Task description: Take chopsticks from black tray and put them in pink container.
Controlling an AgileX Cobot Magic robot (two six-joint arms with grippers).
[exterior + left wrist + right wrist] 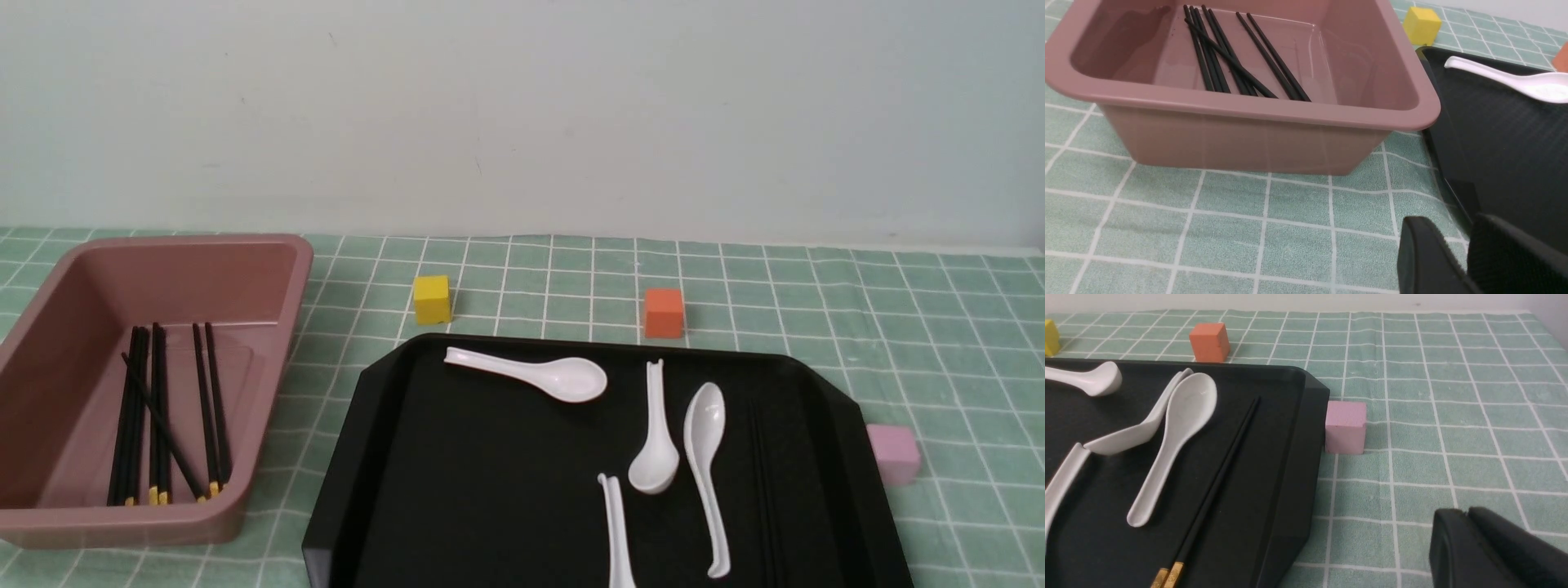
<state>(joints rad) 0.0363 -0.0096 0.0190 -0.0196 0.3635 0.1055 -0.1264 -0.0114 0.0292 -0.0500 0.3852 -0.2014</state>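
Chopstick pair [1216,477] on black tray [1290,457] — apart from right gripper [1466,535].

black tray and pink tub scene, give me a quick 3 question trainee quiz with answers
1. True or false: the glossy black rectangular tray holds no more thin black chopsticks with gold bands.
2. Which small foam cube sits against the tray's right edge? A yellow cube B orange cube C pale pink cube
3. Fill in: the chopsticks already moved lie inside the deep dusty-pink plastic ____.

Key
1. False: a pair of chopsticks lies beside the white soup spoons on the tray.
2. C: the pale pink cube.
3. Container: the chopsticks rest on the floor of the pink container.
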